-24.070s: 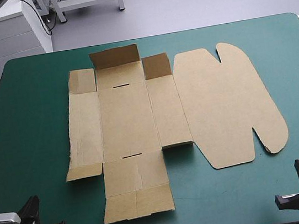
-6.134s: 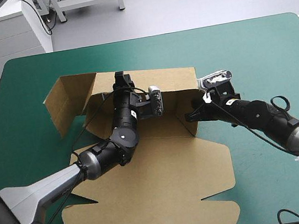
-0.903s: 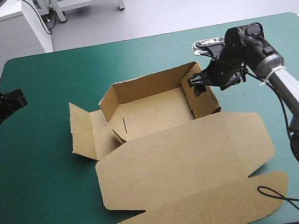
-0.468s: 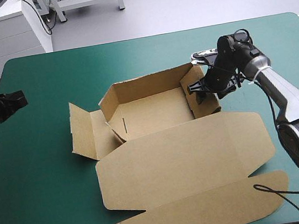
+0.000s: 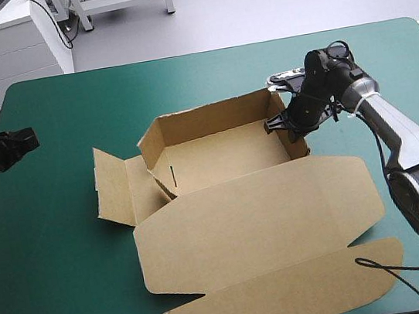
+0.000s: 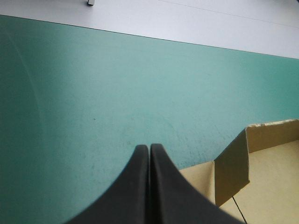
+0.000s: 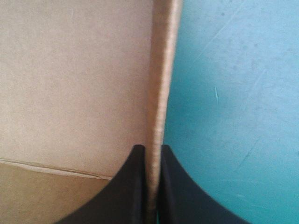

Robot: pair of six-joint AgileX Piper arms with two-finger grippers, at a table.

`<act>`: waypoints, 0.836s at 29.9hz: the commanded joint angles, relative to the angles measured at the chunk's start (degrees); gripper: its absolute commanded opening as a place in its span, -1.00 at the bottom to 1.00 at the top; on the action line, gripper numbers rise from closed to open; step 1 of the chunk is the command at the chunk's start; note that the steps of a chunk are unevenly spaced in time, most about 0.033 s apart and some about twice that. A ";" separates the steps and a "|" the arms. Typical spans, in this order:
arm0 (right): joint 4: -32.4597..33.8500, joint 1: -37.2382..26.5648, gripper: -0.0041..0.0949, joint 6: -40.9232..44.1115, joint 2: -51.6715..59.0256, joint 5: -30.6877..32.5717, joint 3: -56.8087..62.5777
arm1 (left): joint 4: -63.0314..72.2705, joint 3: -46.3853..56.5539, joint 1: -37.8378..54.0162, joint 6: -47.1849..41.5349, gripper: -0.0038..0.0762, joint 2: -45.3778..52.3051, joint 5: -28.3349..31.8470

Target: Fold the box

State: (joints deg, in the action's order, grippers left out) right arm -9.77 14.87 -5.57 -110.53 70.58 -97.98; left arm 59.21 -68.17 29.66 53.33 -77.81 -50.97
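Observation:
The brown box [image 5: 218,160] stands mid-table as an open tray with raised walls. Its wide lid [image 5: 257,220] lies flat toward the front edge, and one side flap [image 5: 112,188] lies spread out at the left. My right gripper [image 5: 286,125] is at the tray's right wall, shut on the box. In the right wrist view, the wall's edge [image 7: 161,93] runs between the black fingers of that gripper [image 7: 152,156]. My left gripper [image 5: 26,140] hovers at the table's left edge, far from the box. In its own view the left gripper [image 6: 149,151] is shut and empty, with a box corner [image 6: 233,170] beyond.
The lid's tuck flap [image 5: 291,294] reaches almost to the table's front edge. Teal-green cover [image 5: 78,277] shows left of the lid and beyond the tray's far wall.
My right gripper has gone from open to shut on the tray's right wall, which now stands straighter. The left flap has shifted slightly outward. The left arm has stayed put.

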 commanded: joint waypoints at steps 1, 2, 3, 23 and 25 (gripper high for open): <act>-1.06 -0.09 -0.95 -2.11 1.32 0.93 -1.19 | 3.51 -1.39 -0.24 -1.04 -0.92 1.60 0.90; -1.06 -0.09 -0.96 -2.24 1.32 0.93 -1.19 | 3.51 -1.39 -0.24 -1.04 -0.92 1.60 1.14; -1.06 -0.09 -0.96 -2.55 1.44 0.93 -1.30 | 3.51 -1.39 -0.24 -1.04 -0.92 1.60 1.39; -4.68 -15.16 -0.96 -11.51 24.90 0.93 -1.30 | 3.41 -1.39 -0.24 -1.04 -0.92 -1.99 3.68; -7.78 -16.13 -0.96 -12.87 26.28 0.93 -1.30 | 3.41 -1.39 -0.24 -1.04 -0.92 -2.47 3.68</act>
State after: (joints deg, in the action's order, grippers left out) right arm -11.65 0.41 -16.74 -88.58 71.65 -97.53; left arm 59.21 -68.17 29.61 52.70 -81.55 -48.24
